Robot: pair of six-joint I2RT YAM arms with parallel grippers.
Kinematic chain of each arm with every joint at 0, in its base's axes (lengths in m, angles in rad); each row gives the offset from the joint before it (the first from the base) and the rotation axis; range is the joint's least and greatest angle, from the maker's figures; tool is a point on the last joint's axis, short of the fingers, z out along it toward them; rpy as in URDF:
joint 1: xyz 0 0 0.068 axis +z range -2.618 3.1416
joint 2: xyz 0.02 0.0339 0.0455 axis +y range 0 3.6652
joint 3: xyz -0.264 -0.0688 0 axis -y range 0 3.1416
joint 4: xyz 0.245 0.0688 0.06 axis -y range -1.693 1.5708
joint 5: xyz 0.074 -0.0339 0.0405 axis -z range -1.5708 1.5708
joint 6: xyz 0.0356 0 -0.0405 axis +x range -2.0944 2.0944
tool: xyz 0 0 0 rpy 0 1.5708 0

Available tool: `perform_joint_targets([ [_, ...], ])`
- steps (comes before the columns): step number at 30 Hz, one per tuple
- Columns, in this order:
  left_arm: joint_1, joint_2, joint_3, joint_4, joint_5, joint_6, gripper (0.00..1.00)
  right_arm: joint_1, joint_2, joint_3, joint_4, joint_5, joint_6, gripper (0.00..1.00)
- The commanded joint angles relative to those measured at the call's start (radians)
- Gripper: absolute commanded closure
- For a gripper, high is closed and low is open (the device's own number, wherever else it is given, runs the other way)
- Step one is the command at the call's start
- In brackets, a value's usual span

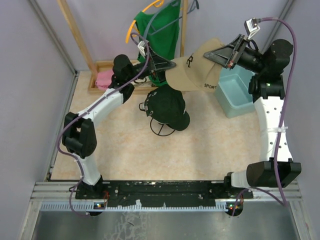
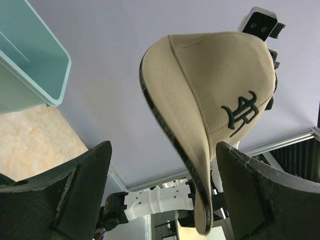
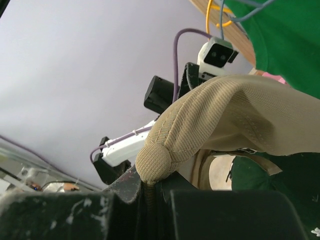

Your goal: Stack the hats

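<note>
A tan hat (image 1: 197, 70) with dark lettering hangs in the air at the back of the table. My right gripper (image 1: 221, 54) is shut on its crown fabric (image 3: 165, 162), pinched between the jaws (image 3: 152, 182). My left gripper (image 1: 169, 64) stands open at the hat's brim end. In the left wrist view the brim (image 2: 200, 200) dips between the wide-apart fingers (image 2: 162, 150), close to the right finger and apart from the left one. Black hats (image 1: 167, 106) lie piled on a wire stand (image 1: 162, 130) at mid table, below the tan hat.
A teal bin (image 1: 235, 92) stands at the right, under the right arm. Behind it all hangs a green shirt (image 1: 161, 31) on an orange hanger (image 1: 145, 11) from a wooden rack (image 1: 75, 37). A pink cloth (image 1: 104, 78) lies at the rack's foot.
</note>
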Motion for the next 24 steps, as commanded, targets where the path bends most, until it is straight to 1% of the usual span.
perform_joint_targets([
  [1, -0.004, 0.024, 0.078, 0.038, 0.066, -0.019, 0.1, 0.02, 0.009, 0.067, 0.059, -0.078, 0.014, 1.0],
  [5, -0.006, 0.044, 0.098, 0.048, 0.091, -0.034, 0.13, 0.049, 0.024, 0.079, 0.038, -0.113, -0.009, 1.0],
  [7, -0.007, 0.05, 0.098, 0.056, 0.099, -0.04, 0.2, 0.051, 0.026, 0.078, 0.003, -0.116, -0.031, 1.0],
  [11, -0.025, 0.096, 0.128, 0.123, 0.148, -0.103, 0.44, 0.058, 0.039, 0.079, -0.024, -0.127, -0.045, 1.0],
  [12, -0.034, 0.109, 0.139, 0.141, 0.159, -0.121, 0.52, 0.06, 0.042, 0.079, -0.031, -0.124, -0.047, 1.0],
  [16, -0.058, 0.141, 0.147, 0.206, 0.165, -0.163, 0.92, 0.061, 0.058, 0.101, -0.09, -0.123, -0.086, 1.0],
  [17, -0.058, 0.141, 0.14, 0.225, 0.151, -0.168, 0.99, 0.061, 0.059, 0.101, -0.097, -0.115, -0.09, 1.0],
  [18, -0.058, 0.136, 0.128, 0.263, 0.128, -0.17, 1.0, 0.061, 0.061, 0.103, -0.102, -0.112, -0.095, 0.96],
  [19, -0.056, 0.132, 0.125, 0.288, 0.108, -0.167, 1.0, 0.061, 0.068, 0.11, -0.116, -0.112, -0.109, 0.87],
  [20, -0.055, 0.131, 0.13, 0.294, 0.094, -0.155, 1.0, 0.06, 0.07, 0.12, -0.145, -0.101, -0.129, 0.74],
  [22, -0.047, 0.122, 0.124, 0.329, 0.044, -0.136, 1.0, 0.052, 0.084, 0.138, -0.174, -0.087, -0.163, 0.55],
  [23, -0.043, 0.114, 0.114, 0.345, 0.016, -0.131, 1.0, 0.044, 0.091, 0.149, -0.186, -0.075, -0.172, 0.47],
  [24, -0.039, 0.103, 0.101, 0.373, -0.021, -0.125, 1.0, 0.032, 0.097, 0.159, -0.194, -0.059, -0.184, 0.44],
])
